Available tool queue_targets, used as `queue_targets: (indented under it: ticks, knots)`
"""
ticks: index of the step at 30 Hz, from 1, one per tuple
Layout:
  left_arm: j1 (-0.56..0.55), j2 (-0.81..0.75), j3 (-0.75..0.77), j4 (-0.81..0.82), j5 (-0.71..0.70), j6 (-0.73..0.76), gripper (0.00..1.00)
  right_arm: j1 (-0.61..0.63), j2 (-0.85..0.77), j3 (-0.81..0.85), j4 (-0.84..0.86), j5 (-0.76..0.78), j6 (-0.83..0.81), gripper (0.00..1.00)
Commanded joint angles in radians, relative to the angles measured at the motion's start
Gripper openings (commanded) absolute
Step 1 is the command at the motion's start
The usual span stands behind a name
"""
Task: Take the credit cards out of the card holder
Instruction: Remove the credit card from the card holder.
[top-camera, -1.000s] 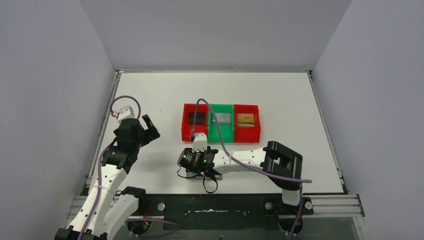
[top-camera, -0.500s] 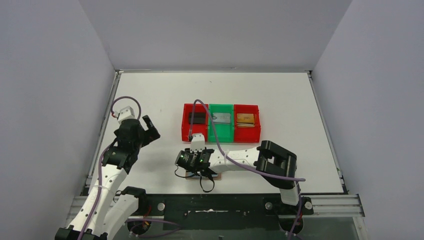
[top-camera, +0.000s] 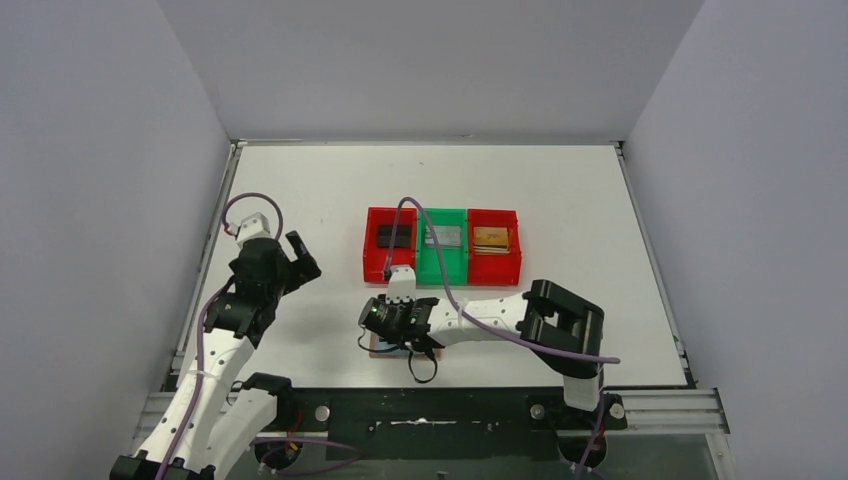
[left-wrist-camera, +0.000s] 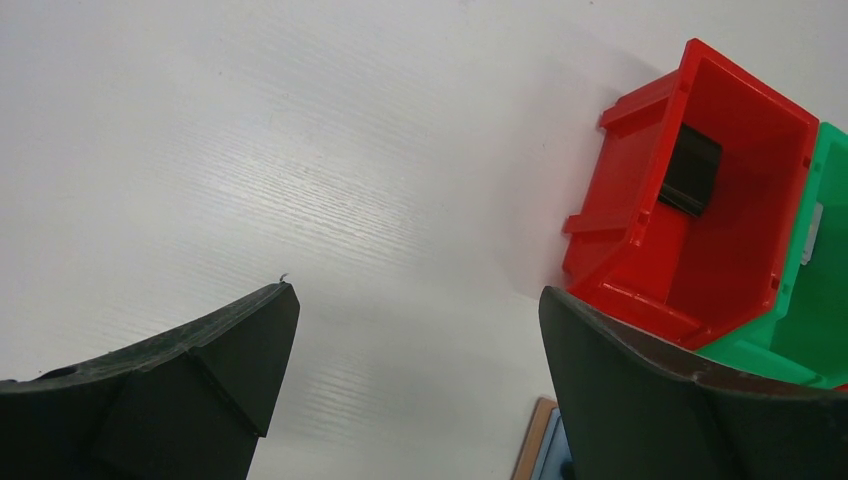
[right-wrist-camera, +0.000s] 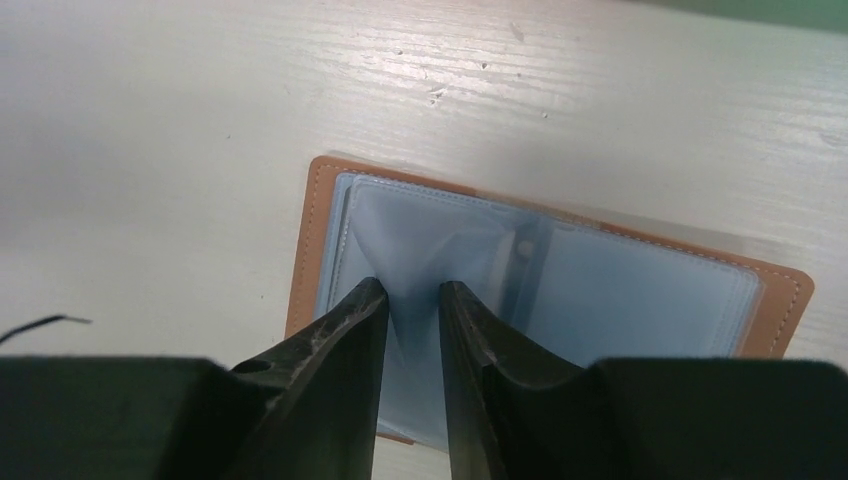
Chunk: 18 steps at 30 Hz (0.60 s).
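The card holder (right-wrist-camera: 600, 290) lies open on the counter (top-camera: 560, 190), just nearside of the left red bin (top-camera: 375, 262) and the green bin (top-camera: 442, 268). The right gripper (right-wrist-camera: 412, 290) points down at it, narrowed to a slim gap, pinching the pale blue lining into a small peak. Left of the bins, well apart, the left gripper (left-wrist-camera: 415, 300) hovers spread wide with nothing between its fingers. A black card (left-wrist-camera: 692, 170) sits in the left red bin, a silver-grey card (top-camera: 443, 237) in the green bin, and a gold-tan card (top-camera: 492, 238) in the right red bin (top-camera: 513, 262).
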Motion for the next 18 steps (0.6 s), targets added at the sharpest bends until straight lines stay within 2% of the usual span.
queue_targets:
  ticks: [1, 2, 3, 5, 12, 18]
  knots:
    - [0.007, -0.007, 0.006, 0.039, 0.017, 0.005, 0.93, -0.012, -0.083, -0.048, 0.093, -0.018, -0.018, 0.37]
    - [0.007, -0.006, 0.006, 0.039, 0.019, 0.005, 0.93, -0.014, -0.085, -0.047, 0.089, -0.02, -0.014, 0.47]
    - [0.007, -0.007, 0.006, 0.039, 0.018, 0.006, 0.93, -0.014, -0.08, -0.041, 0.079, -0.02, -0.014, 0.52]
    - [0.007, -0.009, 0.006, 0.038, 0.019, 0.007, 0.93, -0.014, -0.06, -0.019, 0.043, -0.012, -0.016, 0.59]
    - [0.007, -0.011, 0.006, 0.038, 0.017, 0.005, 0.93, 0.0, 0.054, 0.107, -0.139, 0.027, 0.018, 0.61]
    - [0.008, -0.012, 0.005, 0.038, 0.018, 0.006, 0.93, 0.003, 0.087, 0.11, -0.169, 0.032, 0.038, 0.61]
